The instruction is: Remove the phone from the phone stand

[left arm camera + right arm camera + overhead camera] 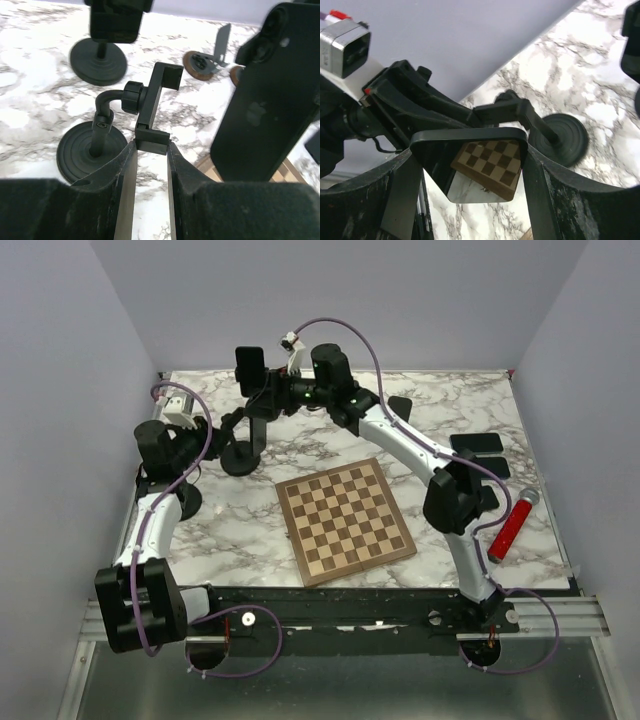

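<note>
Our right gripper (470, 175) is clamped on the glossy black slab phone (260, 117). In the left wrist view the phone hangs clear of the black round-based phone stand (150, 102), at its 3 o'clock. Our left gripper (151, 150) pinches the foot of the stand's empty cradle. We judge the removal nearly done. Next we should carry the phone aside and lay it gently on the white marble table (450, 410).

Black phone (260, 115) — off its stand (150, 107)
</note>
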